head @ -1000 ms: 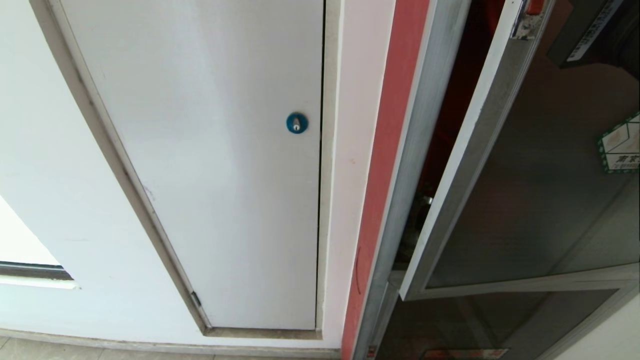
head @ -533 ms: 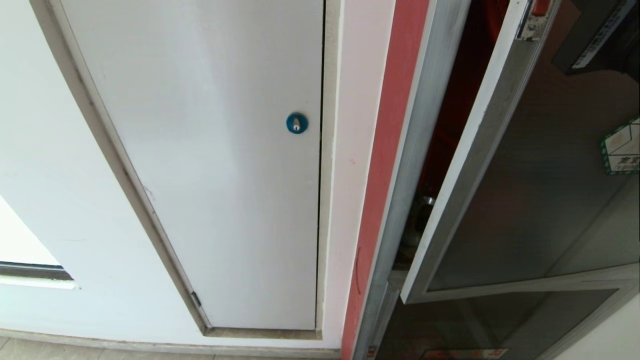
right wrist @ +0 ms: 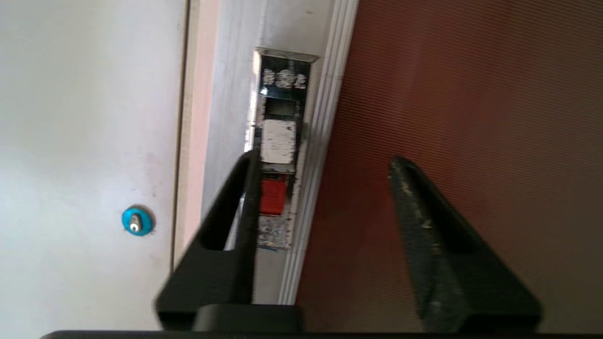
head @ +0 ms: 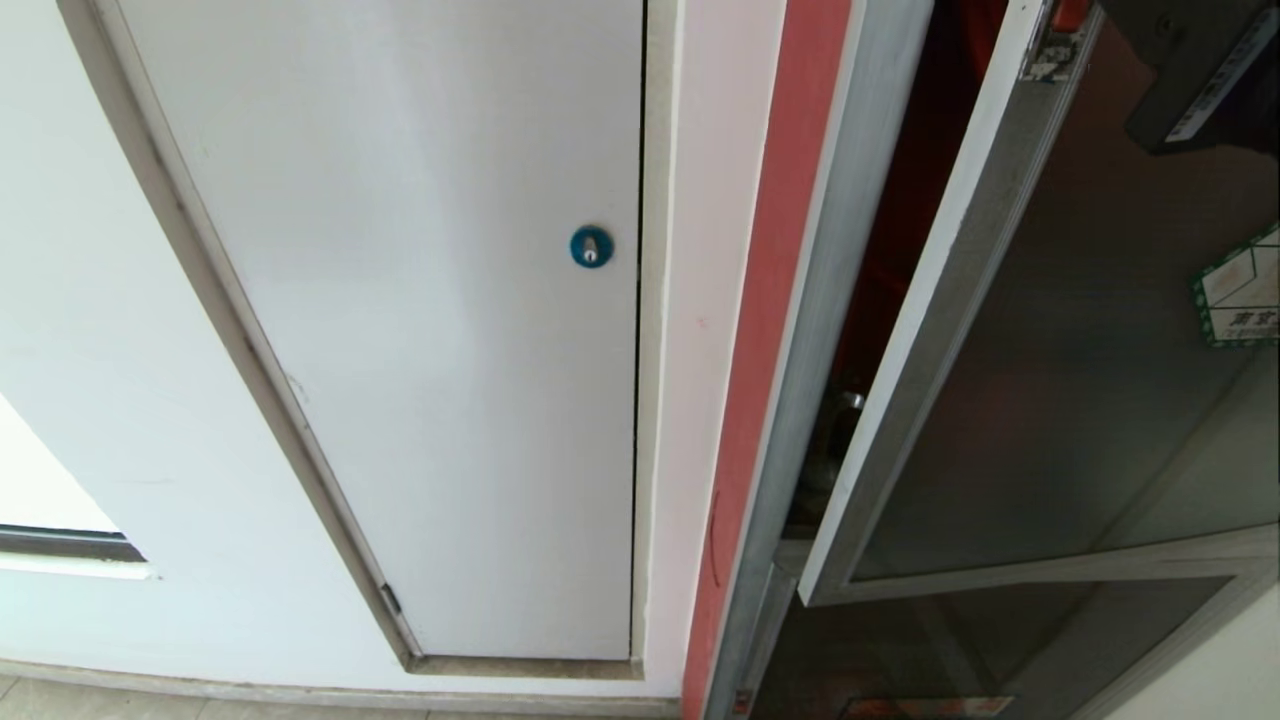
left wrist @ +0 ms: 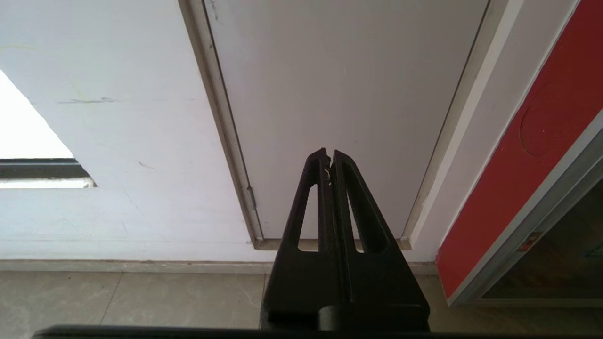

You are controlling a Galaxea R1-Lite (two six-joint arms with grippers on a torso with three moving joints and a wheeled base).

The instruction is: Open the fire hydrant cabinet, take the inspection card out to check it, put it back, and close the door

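The cabinet point(head: 770, 350) stands at the right of the head view, red-sided with a silver frame. Its door point(head: 1060, 350), dark glass in aluminium, hangs ajar, with a red latch tab point(right wrist: 272, 197) and a green-bordered sticker point(head: 1240, 300).

Right gripper point(right wrist: 325, 162) jaws parted before the door point(right wrist: 461, 94), seemingly near its red latch tab point(right wrist: 273, 197).

The right gripper point(right wrist: 325, 165) is raised at the head view's upper right corner, its two black fingers spread well apart with nothing between them. The left gripper point(left wrist: 329, 154) points forward and low, fingers pressed together.
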